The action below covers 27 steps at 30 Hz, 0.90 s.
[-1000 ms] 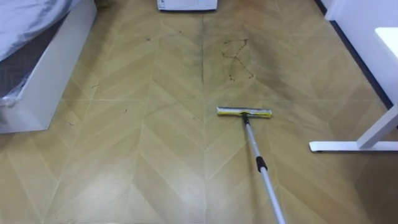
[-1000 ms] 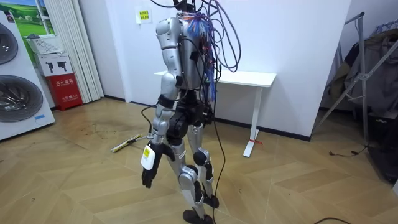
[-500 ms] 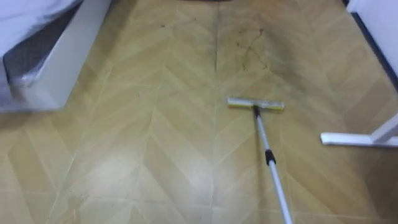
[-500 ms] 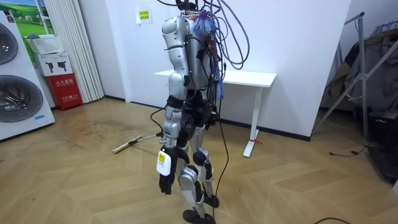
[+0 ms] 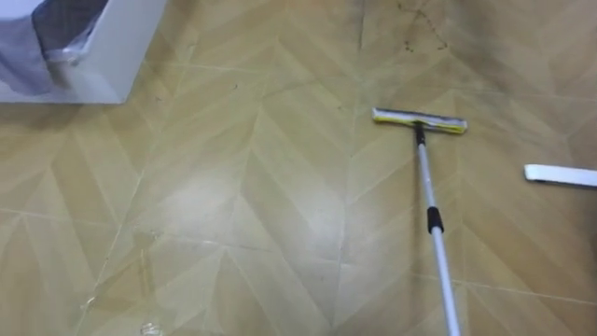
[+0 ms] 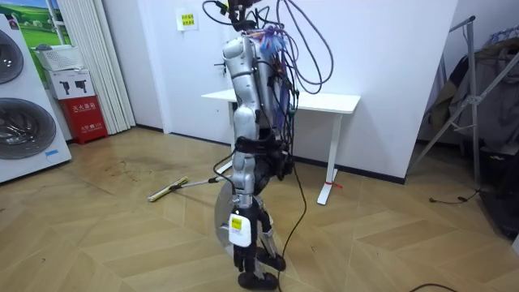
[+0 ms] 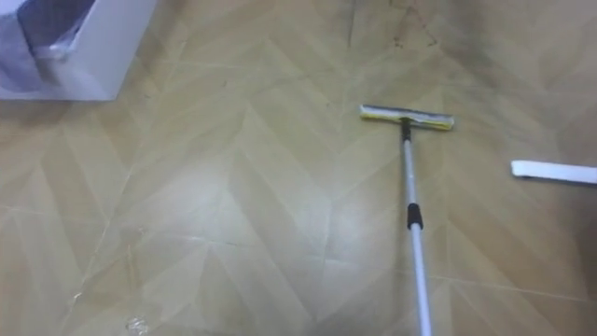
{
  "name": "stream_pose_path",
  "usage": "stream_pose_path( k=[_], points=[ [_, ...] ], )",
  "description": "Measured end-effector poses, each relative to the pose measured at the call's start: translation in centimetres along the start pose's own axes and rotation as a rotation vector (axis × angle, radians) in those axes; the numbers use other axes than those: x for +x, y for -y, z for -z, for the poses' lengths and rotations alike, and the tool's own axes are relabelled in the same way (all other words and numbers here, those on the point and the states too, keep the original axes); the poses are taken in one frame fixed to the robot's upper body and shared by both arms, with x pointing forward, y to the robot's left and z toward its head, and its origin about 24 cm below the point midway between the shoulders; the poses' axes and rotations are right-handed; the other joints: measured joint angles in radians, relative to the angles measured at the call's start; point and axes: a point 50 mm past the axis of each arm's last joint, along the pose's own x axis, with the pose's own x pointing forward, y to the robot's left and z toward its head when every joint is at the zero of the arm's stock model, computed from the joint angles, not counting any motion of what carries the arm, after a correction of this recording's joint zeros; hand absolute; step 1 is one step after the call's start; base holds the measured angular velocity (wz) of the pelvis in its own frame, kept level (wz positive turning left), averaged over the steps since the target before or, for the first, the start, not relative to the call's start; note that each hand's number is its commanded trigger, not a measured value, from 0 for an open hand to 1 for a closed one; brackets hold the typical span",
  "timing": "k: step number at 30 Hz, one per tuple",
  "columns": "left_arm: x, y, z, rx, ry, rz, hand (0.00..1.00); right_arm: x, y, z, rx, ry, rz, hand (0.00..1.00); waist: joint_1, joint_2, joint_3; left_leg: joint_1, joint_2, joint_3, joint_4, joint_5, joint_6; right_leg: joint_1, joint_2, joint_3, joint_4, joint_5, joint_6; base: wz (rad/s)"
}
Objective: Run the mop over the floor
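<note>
The mop lies flat on the wooden floor. Its yellow-edged head [image 5: 420, 119] points away from me, and the silver pole [image 5: 437, 233] runs back toward me and out of the bottom edge. Dark scuff marks [image 5: 420, 23] stain the floor just beyond the head. In the room view I stand upright in the middle of the floor, facing the mop [image 6: 168, 189] on the room view's left. My left hand [image 6: 240, 253] hangs low beside my leg. The near end of the pole is hidden behind my body.
A white bed frame [image 5: 103, 56] stands at the far left. The desk's white foot [image 5: 560, 175] lies on the floor to the right of the mop. The white desk [image 6: 324, 101] stands behind me, washing machines [image 6: 24, 122] at the room view's left.
The eye view has shifted, so the mop head now shows higher and further right. My left arm has swung back from in front of my legs to my side. The mop has moved slightly toward me.
</note>
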Motion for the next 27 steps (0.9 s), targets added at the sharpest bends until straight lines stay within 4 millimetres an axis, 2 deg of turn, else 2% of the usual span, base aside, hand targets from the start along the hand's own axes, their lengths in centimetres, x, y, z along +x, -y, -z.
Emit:
stream_pose_path(
  k=[1, 2, 3, 4, 5, 6, 7, 8, 9, 10, 11, 12, 13, 14, 15, 16, 17, 18, 19, 20, 21, 22, 23, 24, 25, 26, 27],
  points=[
    [0.0, -0.3, 0.3, -0.017, -0.006, -0.002, 0.0, -0.2, 0.7, -1.2, 0.013, 0.019, 0.004, 1.0, 0.005, -0.005, 0.0012, -0.07, 0.01, 0.014, 0.126, 0.079, -0.002, -0.013, -0.007, 0.001, 0.053, -0.031, -0.003, 0.03],
    [0.1, -0.6, 0.7, -0.029, -0.014, -0.004, 0.0, -0.5, 1.4, -2.9, 0.013, 0.053, 0.008, 1.0, 0.01, -0.01, 0.0016, -0.139, 0.019, 0.018, 0.245, 0.193, -0.01, -0.014, -0.008, 0.004, 0.09, -0.057, -0.015, -0.12],
    [0.1, -1.0, 1.2, -0.047, -0.018, -0.009, 0.0, -0.9, 2.2, -4.9, 0.015, 0.099, 0.008, 1.0, 0.031, -0.023, 0.0036, -0.218, 0.027, 0.019, 0.38, 0.259, -0.017, -0.017, -0.01, 0.015, 0.132, -0.082, -0.024, -0.24],
    [0.1, -1.4, 1.1, -0.052, -0.008, -0.016, 0.0, -1.2, 2.5, -6.0, 0.017, 0.126, 0.007, 1.0, 0.045, -0.032, 0.0038, -0.265, 0.035, 0.021, 0.462, 0.255, -0.016, -0.019, -0.01, 0.024, 0.152, -0.095, -0.028, -0.38],
    [0.1, -2.0, 1.4, -0.044, -0.008, -0.028, 0.0, -1.8, 3.1, -8.1, 0.017, 0.181, 0.002, 1.0, 0.062, -0.051, 0.0039, -0.352, 0.045, 0.023, 0.571, 0.239, 0.004, -0.015, -0.011, 0.043, 0.177, -0.116, -0.026, -0.43],
    [0.1, -2.3, 1.7, -0.042, -0.011, -0.033, 0.0, -2.5, 3.6, -10.1, 0.011, 0.234, 0.004, 1.0, 0.086, -0.06, 0.0084, -0.404, 0.067, 0.035, 0.582, 0.221, 0.024, -0.009, -0.013, 0.067, 0.183, -0.128, -0.016, -0.41],
    [0.1, -2.4, 1.9, -0.036, -0.013, -0.031, 0.0, -2.9, 3.8, -11.0, 0.006, 0.256, 0.005, 1.0, 0.096, -0.07, 0.0093, -0.412, 0.07, 0.045, 0.55, 0.211, 0.025, -0.004, -0.014, 0.082, 0.183, -0.133, -0.005, -0.31],
    [0.1, -2.4, 2.1, -0.035, -0.015, -0.019, 0.0, -3.5, 4.4, -12.3, 0.006, 0.294, 0.01, 1.0, 0.103, -0.083, 0.0103, -0.405, 0.068, 0.045, 0.421, 0.193, 0.026, 0.012, -0.02, 0.097, 0.177, -0.144, 0.015, -0.1],
    [0.1, -2.3, 2.2, -0.033, -0.018, -0.004, 0.0, -3.8, 4.9, -12.8, 0.013, 0.303, 0.015, 1.0, 0.108, -0.079, 0.0087, -0.363, 0.069, 0.049, 0.235, 0.184, 0.02, 0.033, -0.019, 0.101, 0.161, -0.156, 0.046, 0.04],
    [0.1, -2.3, 2.2, -0.033, -0.018, 0.002, 0.0, -3.8, 5.1, -12.8, 0.021, 0.302, 0.016, 1.0, 0.109, -0.076, 0.0077, -0.336, 0.069, 0.051, 0.136, 0.177, 0.02, 0.042, -0.019, 0.1, 0.152, -0.159, 0.049, 0.12],
    [0.2, -2.3, 2.2, -0.032, -0.026, 0.017, 0.0, -3.5, 5.4, -12.0, 0.035, 0.284, 0.018, 1.0, 0.109, -0.063, 0.0058, -0.271, 0.068, 0.05, -0.039, 0.169, 0.02, 0.067, -0.017, 0.097, 0.13, -0.167, 0.061, 0.07],
    [0.2, -2.2, 2.3, -0.033, -0.032, 0.028, 0.0, -3.4, 5.5, -11.6, 0.04, 0.277, 0.019, 1.0, 0.11, -0.056, 0.0031, -0.238, 0.071, 0.051, -0.114, 0.168, 0.023, 0.085, -0.017, 0.097, 0.115, -0.168, 0.062, 0.0],
    [0.2, -2.1, 2.3, -0.036, -0.043, 0.049, 0.0, -2.9, 5.7, -10.3, 0.04, 0.243, 0.023, 1.0, 0.11, -0.044, -0.0044, -0.173, 0.068, 0.057, -0.219, 0.158, 0.036, 0.113, -0.018, 0.096, 0.087, -0.168, 0.069, 0.08],
    [0.2, -2.5, 1.4, -0.037, -0.03, 0.045, 0.0, -2.4, 5.6, -8.7, 0.037, 0.204, 0.023, 1.0, 0.096, -0.043, -0.0008, -0.169, 0.033, 0.071, -0.214, 0.096, 0.096, 0.101, -0.051, 0.11, 0.141, -0.157, 0.087, 0.42],
    [0.2, -2.4, 0.3, -0.039, -0.015, 0.048, 0.0, -1.9, 6.1, -6.8, 0.044, 0.145, 0.038, 1.0, 0.073, -0.028, 0.0029, -0.176, -0.004, 0.074, -0.173, 0.048, 0.121, 0.03, -0.083, 0.135, 0.299, -0.061, 0.11, 0.61],
    [0.2, -2.4, -0.4, -0.038, -0.001, 0.047, 0.0, -1.6, 6.3, -5.3, 0.048, 0.104, 0.047, 1.0, 0.064, -0.015, -0.0002, -0.174, -0.015, 0.073, -0.152, 0.026, 0.133, -0.008, -0.089, 0.155, 0.377, 0.013, 0.126, 0.58],
    [0.2, -2.5, -1.4, -0.038, 0.027, 0.038, 0.0, -1.0, 6.3, -2.3, 0.054, 0.022, 0.05, 1.0, 0.063, 0.006, -0.0114, -0.158, -0.031, 0.067, -0.123, -0.027, 0.145, -0.078, -0.077, 0.215, 0.502, 0.161, 0.123, 0.22],
    [0.2, -2.6, -1.7, -0.039, 0.042, 0.029, 0.0, -0.9, 6.1, -1.2, 0.056, -0.01, 0.047, 1.0, 0.063, 0.014, -0.0126, -0.147, -0.037, 0.065, -0.116, -0.051, 0.148, -0.114, -0.066, 0.238, 0.54, 0.192, 0.123, 0.0],
    [0.1, -2.7, -2.5, -0.038, 0.067, 0.01, 0.0, -0.6, 5.6, 0.5, 0.071, -0.056, 0.04, 1.0, 0.051, 0.038, -0.0141, -0.13, -0.037, 0.059, -0.108, -0.085, 0.155, -0.203, -0.042, 0.253, 0.584, 0.184, 0.123, 0.08],
    [0.0, -2.7, -3.2, -0.039, 0.085, -0.002, 0.0, -0.4, 5.0, 1.9, 0.087, -0.088, 0.034, 1.0, 0.025, 0.058, -0.0102, -0.113, -0.04, 0.041, -0.112, -0.104, 0.16, -0.281, -0.025, 0.243, 0.564, 0.16, 0.126, 0.15],
    [0.0, -2.7, -3.8, -0.039, 0.099, -0.013, 0.0, -0.2, 4.0, 3.1, 0.099, -0.119, 0.023, 1.0, 0.008, 0.066, -0.013, -0.097, -0.046, 0.035, -0.13, -0.117, 0.158, -0.353, -0.017, 0.243, 0.49, 0.146, 0.13, 0.19],
    [0.0, -2.7, -3.8, -0.036, 0.102, -0.02, 0.0, -0.1, 3.5, 3.4, 0.109, -0.127, 0.015, 1.0, -0.001, 0.068, -0.0142, -0.085, -0.05, 0.034, -0.143, -0.122, 0.157, -0.379, -0.017, 0.246, 0.422, 0.142, 0.137, 0.0],
    [0.0, -2.4, -3.9, -0.025, 0.103, -0.023, 0.0, 0.0, 2.5, 4.2, 0.128, -0.146, 0.0, 1.0, -0.014, 0.06, -0.0097, -0.067, -0.055, 0.023, -0.162, -0.132, 0.153, -0.409, -0.015, 0.248, 0.26, 0.143, 0.135, -0.12],
    [0.0, -2.0, -3.6, -0.022, 0.097, -0.021, 0.0, 0.0, 1.7, 4.8, 0.13, -0.164, -0.012, 1.0, -0.012, 0.05, -0.0076, -0.048, -0.056, 0.011, -0.163, -0.152, 0.141, -0.413, -0.007, 0.25, 0.106, 0.17, 0.123, -0.18],
    [0.0, -1.8, -3.4, -0.023, 0.091, -0.02, 0.0, 0.0, 1.4, 5.1, 0.13, -0.172, -0.016, 1.0, -0.01, 0.052, -0.0115, -0.037, -0.056, 0.007, -0.159, -0.168, 0.134, -0.417, -0.006, 0.243, 0.056, 0.218, 0.122, -0.22],
    [0.0, -0.9, -3.1, -0.032, 0.078, -0.004, 0.0, 0.0, 1.3, 5.5, 0.13, -0.185, -0.015, 1.0, -0.009, 0.053, -0.0129, -0.035, -0.043, -0.015, -0.133, -0.201, 0.11, -0.404, -0.007, 0.203, 0.058, 0.206, 0.09, -0.17],
    [-0.1, -0.5, -3.0, -0.04, 0.074, 0.009, 0.0, 0.0, 1.1, 5.3, 0.129, -0.181, -0.015, 1.0, -0.001, 0.051, -0.0122, -0.03, -0.029, -0.015, -0.11, -0.207, 0.099, -0.387, -0.005, 0.18, 0.067, 0.179, 0.073, -0.09]
  ],
)
